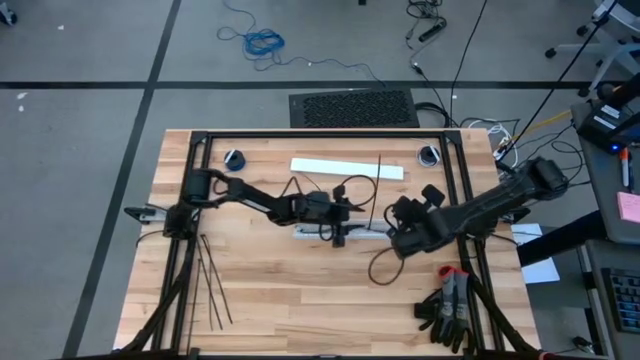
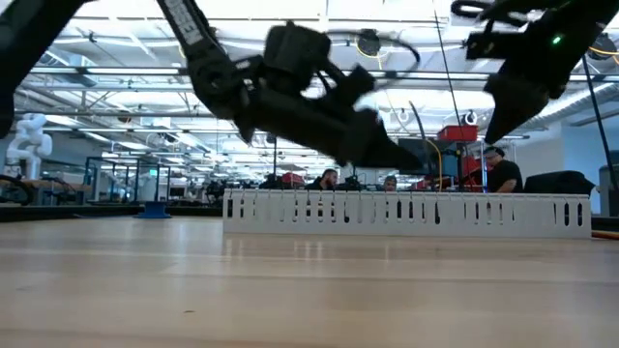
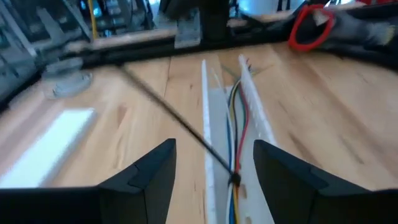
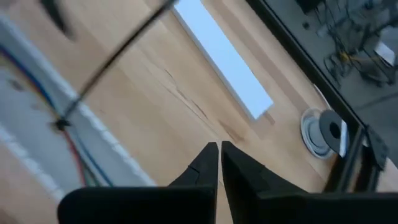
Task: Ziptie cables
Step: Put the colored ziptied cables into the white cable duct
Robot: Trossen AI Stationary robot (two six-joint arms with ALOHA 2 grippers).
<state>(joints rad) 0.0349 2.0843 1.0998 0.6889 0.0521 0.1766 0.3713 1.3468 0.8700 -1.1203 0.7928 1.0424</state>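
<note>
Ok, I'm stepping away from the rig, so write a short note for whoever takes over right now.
Left tool: open, hovering over the cables in the white duct.
Right tool: shut, empty, above the table beside the duct.
One ziptie already circles the cables, its tail sticking out free.
Spare zipties lie near the left arm's base.
Done: tie looped on.
Left: probably cinching it; tightness can't be judged.

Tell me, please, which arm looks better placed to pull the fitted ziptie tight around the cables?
Probably the left. Its open gripper straddles the cables where the ziptie is fastened. The right gripper is shut, over bare table beside the duct.
</note>
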